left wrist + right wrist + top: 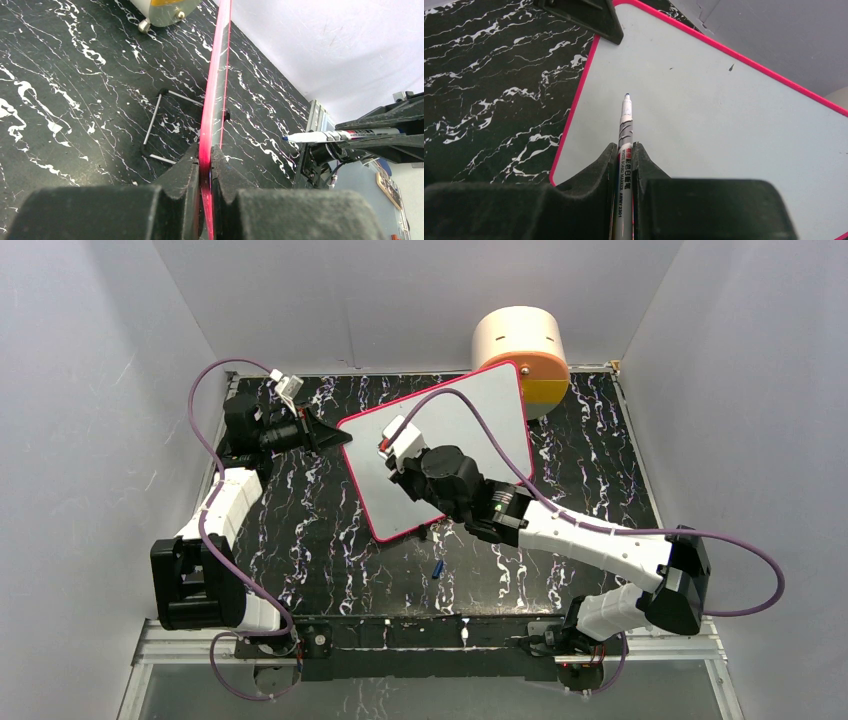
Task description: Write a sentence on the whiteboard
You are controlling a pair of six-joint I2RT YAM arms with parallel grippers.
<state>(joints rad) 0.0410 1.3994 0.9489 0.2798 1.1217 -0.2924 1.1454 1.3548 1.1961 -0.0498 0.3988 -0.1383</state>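
The whiteboard (497,395) (215,100) (724,125) is held toward the middle back of the table, tilted, its smooth pale face bordered by a thin pink-red frame with rounded corners. Its face is seen as plain, apart from two tiny dark specks near the upper edge in the right wrist view. The frame is pinched at the board's left edge by the left gripper (340,438) (206,155) (589,17), whose dark padded fingers are pressed onto both sides. A slim white marker (625,120) (320,136) with a blue tip is clamped in the right gripper (624,147) (380,132), the tip held near the board's left edge; contact cannot be made out.

Open black, white-veined table (300,520) is left on both sides. A small blue object (438,568) lies in front, and a cream and orange cylinder (520,345) is partly hidden behind the board's far corner. A thin wire frame (160,120) is seen beside the board; whether it is attached cannot be told.
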